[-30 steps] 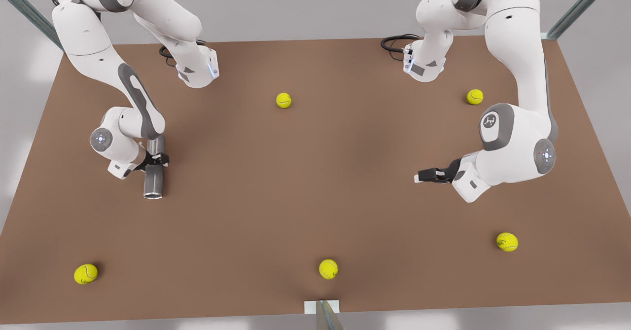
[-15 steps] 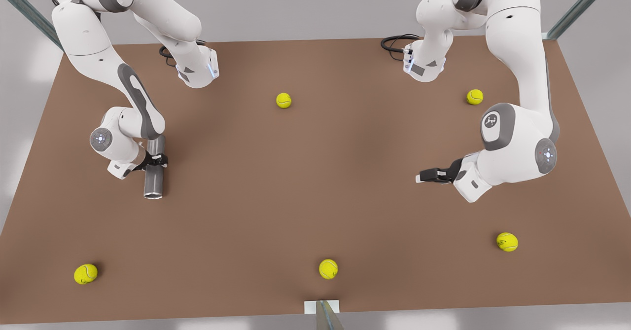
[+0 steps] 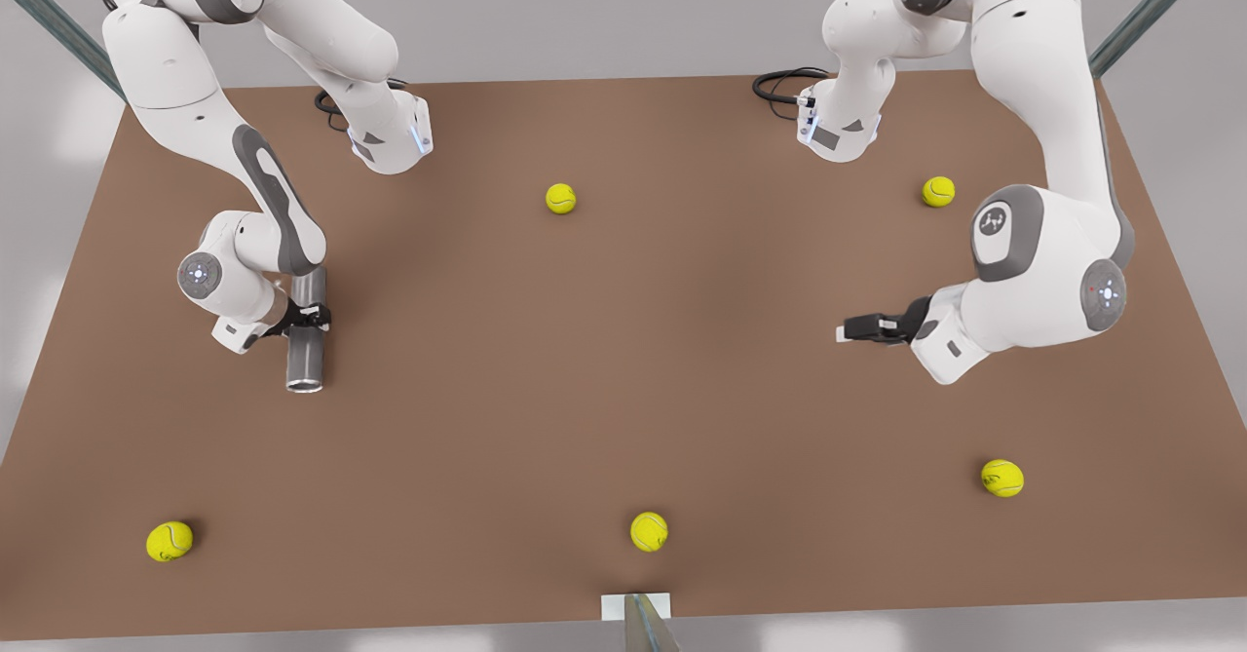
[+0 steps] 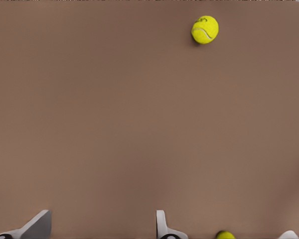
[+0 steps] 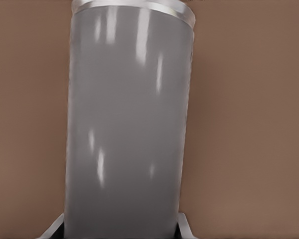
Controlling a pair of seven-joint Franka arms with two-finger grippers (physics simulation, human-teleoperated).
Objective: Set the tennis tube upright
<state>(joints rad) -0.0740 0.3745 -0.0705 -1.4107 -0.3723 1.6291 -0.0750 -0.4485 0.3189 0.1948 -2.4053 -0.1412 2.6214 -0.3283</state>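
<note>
The tennis tube [image 3: 304,345] is a grey metallic cylinder lying on the brown table [image 3: 604,360] at the front view's left, its lighter rim [image 3: 303,386] toward the front edge. My right gripper [image 3: 308,318] is shut on the tube around its middle. In the right wrist view the tube [image 5: 129,124] runs between my fingertips [image 5: 185,230], with its rim [image 5: 134,7] at the far end. My left gripper [image 3: 846,330] hovers open over bare table at the front view's right, holding nothing; in its own wrist view the left gripper [image 4: 100,226] shows both fingers [image 4: 162,224] spread apart.
Several yellow tennis balls lie scattered: one at the back middle [image 3: 560,198], one at the back right [image 3: 938,191], one near the front right [image 3: 1002,478], one at the front middle [image 3: 649,531], one at the front left [image 3: 170,541]. A post [image 3: 638,621] stands at the front edge.
My left arm has drawn back toward the front view's right and slightly away from the front edge. My right gripper and the tube have barely moved.
</note>
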